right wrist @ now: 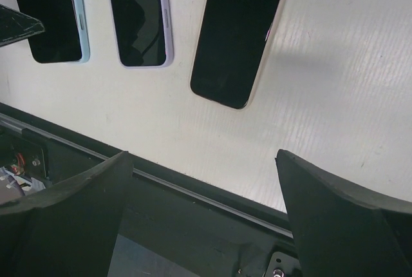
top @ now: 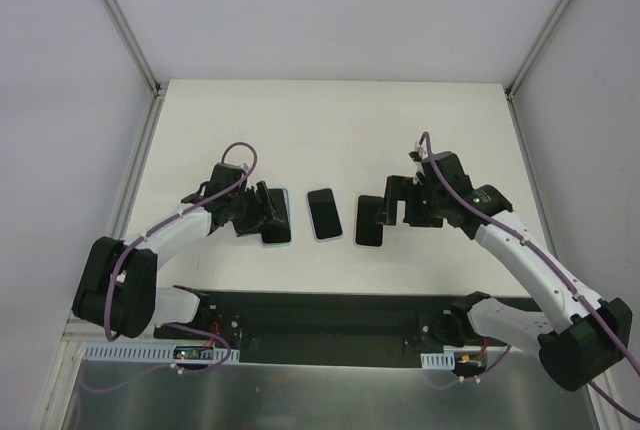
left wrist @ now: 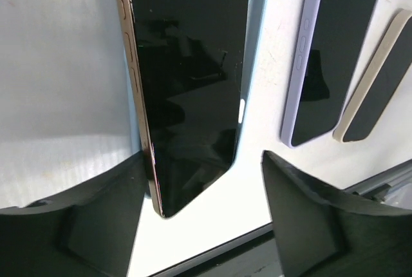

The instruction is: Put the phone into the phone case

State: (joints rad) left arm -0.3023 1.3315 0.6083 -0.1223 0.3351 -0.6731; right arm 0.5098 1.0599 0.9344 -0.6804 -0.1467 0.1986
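1. Top view: my left gripper [top: 268,212] sits low over the light-blue case [top: 278,241] at the left end of a row of three on the table [top: 330,130]. A lavender-cased phone [top: 323,213] lies in the middle. My right gripper [top: 395,212] hangs just beside a beige-cased phone [top: 369,225], probably so I can reach it next.
2. Left wrist: the gold-edged phone [left wrist: 187,84] lies on the light-blue case [left wrist: 257,45]. The case's rim shows along both long sides, but I cannot tell whether the phone is fully seated. My fingers [left wrist: 71,225] stand apart on either side of its lower corner, gripping nothing. I judge a downward press is what remains.
3. Right wrist: my jaws are spread wide and empty above the near table edge. The beige-cased phone [right wrist: 238,38] lies flat ahead, untouched.
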